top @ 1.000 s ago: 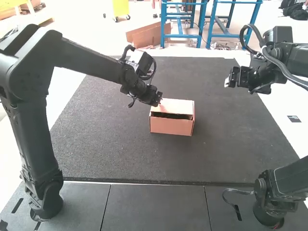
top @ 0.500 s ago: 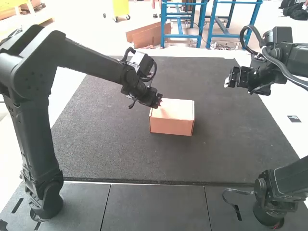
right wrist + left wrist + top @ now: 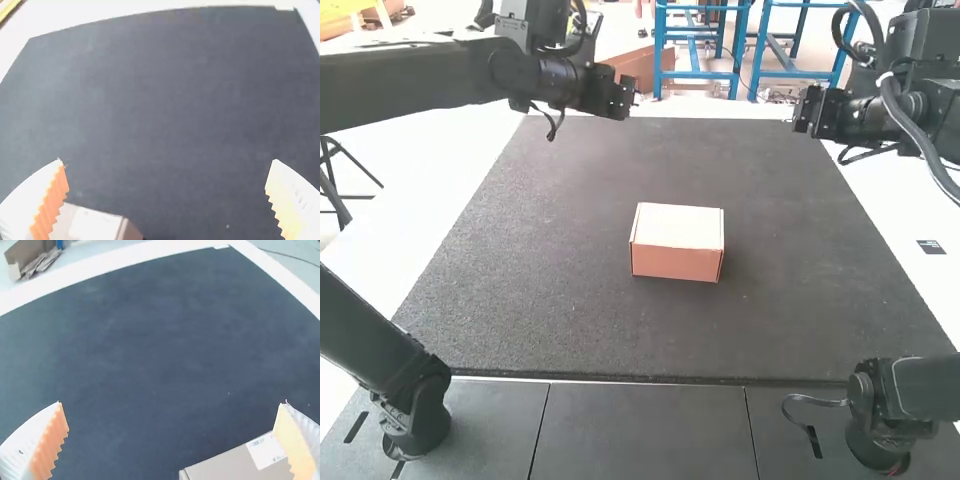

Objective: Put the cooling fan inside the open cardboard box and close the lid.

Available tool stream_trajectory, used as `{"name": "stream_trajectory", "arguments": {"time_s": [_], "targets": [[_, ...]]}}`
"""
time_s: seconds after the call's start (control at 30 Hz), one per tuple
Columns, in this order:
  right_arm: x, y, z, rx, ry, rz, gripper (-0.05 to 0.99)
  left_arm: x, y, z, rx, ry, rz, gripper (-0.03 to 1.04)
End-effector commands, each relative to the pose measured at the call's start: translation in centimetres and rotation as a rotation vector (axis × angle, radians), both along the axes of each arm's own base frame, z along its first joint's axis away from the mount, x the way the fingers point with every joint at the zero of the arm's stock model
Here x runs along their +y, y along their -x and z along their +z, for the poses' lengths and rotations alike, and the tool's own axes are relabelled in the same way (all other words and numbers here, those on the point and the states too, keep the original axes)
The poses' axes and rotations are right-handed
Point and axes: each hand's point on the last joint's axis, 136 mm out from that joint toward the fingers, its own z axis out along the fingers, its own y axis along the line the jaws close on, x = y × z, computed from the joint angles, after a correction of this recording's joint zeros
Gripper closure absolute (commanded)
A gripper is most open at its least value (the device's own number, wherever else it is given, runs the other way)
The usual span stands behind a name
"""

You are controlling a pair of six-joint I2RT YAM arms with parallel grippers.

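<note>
Sitting on the black mat in the high view, the cardboard box has its lid folded flat down, so whatever it holds is hidden. The box lies well apart from both sets of jaws, lower than them and roughly between them. The left gripper hangs raised over the mat's far edge, the right gripper over the far right corner, and neither touches the box.

From the left wrist view, the left jaws are spread wide and grip nothing, with bare mat between the orange pads. A closed corner of the box, bearing a white label, shows far beneath them, just inside one finger.

From the right wrist view, the right jaws are likewise parted wide and hold nothing. Mat fills the gap, and a corner of the box shows far below, close to one ribbed finger.
</note>
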Motion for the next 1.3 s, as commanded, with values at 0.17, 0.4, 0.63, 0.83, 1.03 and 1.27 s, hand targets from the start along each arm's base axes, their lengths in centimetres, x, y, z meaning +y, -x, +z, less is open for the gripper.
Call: {"name": "stream_trajectory", "arguments": {"time_s": [0.17, 0.4, 0.63, 0.83, 1.03, 1.27], "targets": [[0.0, 2.4, 0.3, -0.141, 0.034, 0.017, 0.08, 5.7, 3.2, 3.3, -0.282, 0.068, 0.156, 0.06], [-1.0, 5.0, -0.3, -0.211, 0.055, -0.022, 0.07, 8.9, 9.3, 2.8, -0.47, 0.178, 0.16, 0.05], [-2.3, 7.4, -2.3, -0.283, 0.131, -0.066, 0.03, 11.1, 13.4, -0.9, -0.503, 0.203, 0.169, 0.05], [-2.9, 9.8, -3.2, -0.391, 0.121, -0.096, 0.03, 12.6, 15.9, -3.1, -0.549, 0.231, 0.19, 0.05], [-3.7, 11.4, -4.2, -0.494, 0.114, -0.14, 0.03, 14.0, 17.1, -5.5, -0.591, 0.25, 0.235, 0.06], [-4.2, 12.0, -7.5, -0.501, 0.118, -0.168, 0.03, 14.3, 17.2, -7.7, -0.585, 0.246, 0.253, 0.07]]}}
